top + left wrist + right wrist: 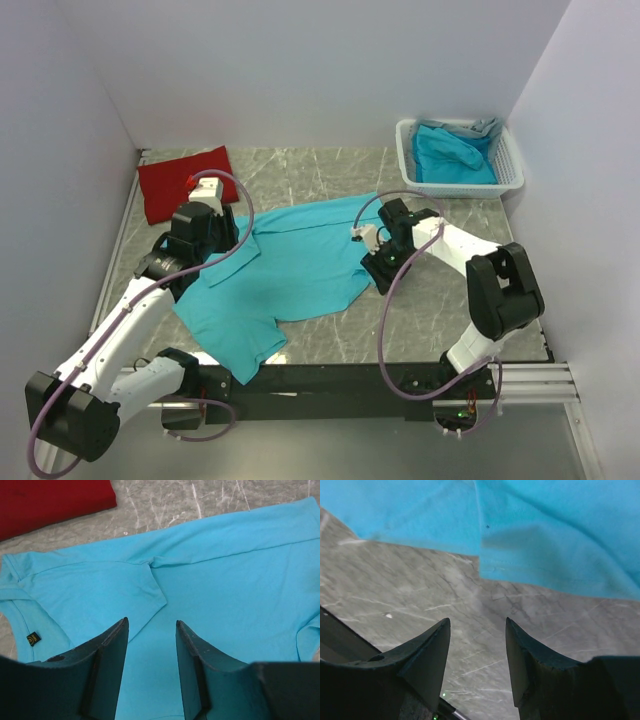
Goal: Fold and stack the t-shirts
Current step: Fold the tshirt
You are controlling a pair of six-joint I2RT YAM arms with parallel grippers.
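Observation:
A turquoise t-shirt (290,275) lies spread across the middle of the table, with a small dark mark (33,639) near its collar. A folded red t-shirt (183,181) lies at the back left and shows in the left wrist view (50,500). My left gripper (151,625) is open and empty, hovering over the turquoise shirt near its sleeve fold. My right gripper (477,625) is open and empty over bare table beside the shirt's edge (530,555). Another turquoise shirt (452,157) lies in the basket.
A white slatted basket (509,162) stands at the back right. The table is grey marble (440,310). White walls close the left, back and right sides. A dark rail (330,380) runs along the near edge.

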